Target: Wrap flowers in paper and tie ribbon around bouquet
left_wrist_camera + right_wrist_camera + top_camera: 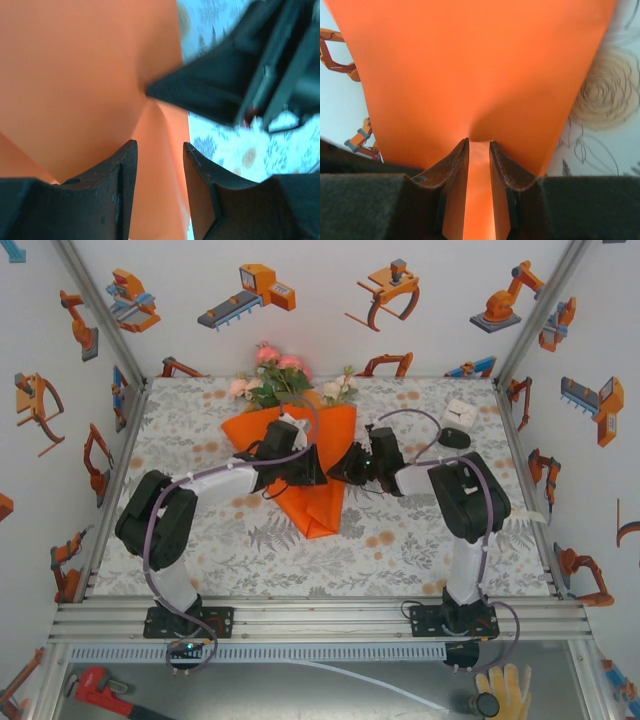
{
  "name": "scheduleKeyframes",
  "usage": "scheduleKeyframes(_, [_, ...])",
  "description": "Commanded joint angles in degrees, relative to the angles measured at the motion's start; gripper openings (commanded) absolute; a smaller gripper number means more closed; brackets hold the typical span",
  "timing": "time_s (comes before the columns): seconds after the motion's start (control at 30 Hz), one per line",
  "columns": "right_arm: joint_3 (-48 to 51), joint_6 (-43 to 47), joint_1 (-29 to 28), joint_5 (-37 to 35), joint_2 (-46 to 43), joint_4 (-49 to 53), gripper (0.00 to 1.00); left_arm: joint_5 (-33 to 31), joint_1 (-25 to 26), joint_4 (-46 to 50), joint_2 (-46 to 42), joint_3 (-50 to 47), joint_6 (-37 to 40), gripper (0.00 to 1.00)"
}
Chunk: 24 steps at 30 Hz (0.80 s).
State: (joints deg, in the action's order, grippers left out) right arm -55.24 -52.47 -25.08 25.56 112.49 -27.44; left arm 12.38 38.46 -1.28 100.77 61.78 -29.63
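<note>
The orange paper (315, 505) lies folded into a cone on the floral cloth, its point toward me. The flowers (280, 375) stick out of its wide far end, pink and cream blooms over green leaves. My left gripper (316, 468) hovers over the cone's right side, open, with paper (75, 75) under its jaws (160, 145). My right gripper (337, 468) comes in from the right, its jaws a narrow gap apart (479, 142). Its fingertips (200, 90) press a dent into the paper (470, 60). The ribbon is hidden.
A white box (460, 412) and a dark oval object (455, 438) sit at the back right of the cloth (400, 540). Stickered walls close in the left, right and back. A red wrench (95, 685) and a yellow glove (510, 685) lie below the front rail.
</note>
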Motion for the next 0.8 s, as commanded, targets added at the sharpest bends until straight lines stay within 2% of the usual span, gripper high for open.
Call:
scheduleKeyframes(0.0, [-2.61, 1.99, 0.32, 0.29, 0.72, 2.41, 0.27, -4.21, 0.41, 3.15, -3.49, -3.11, 2.47, 0.43])
scheduleKeyframes(0.23, [-5.24, 2.95, 1.98, 0.14, 1.93, 4.15, 0.28, -3.23, 0.46, 8.04, -2.30, -3.77, 5.22, 0.43])
scheduleKeyframes(0.5, [-14.30, 2.48, 7.27, 2.65, 8.34, 5.73, 0.29, -2.28, 0.84, 4.01, -2.95, -9.49, 2.60, 0.43])
scheduleKeyframes(0.77, [-24.58, 2.64, 10.73, 3.74, 15.19, 9.42, 0.30, -2.74, 1.97, 2.81, -3.10, -11.06, 1.48, 0.42])
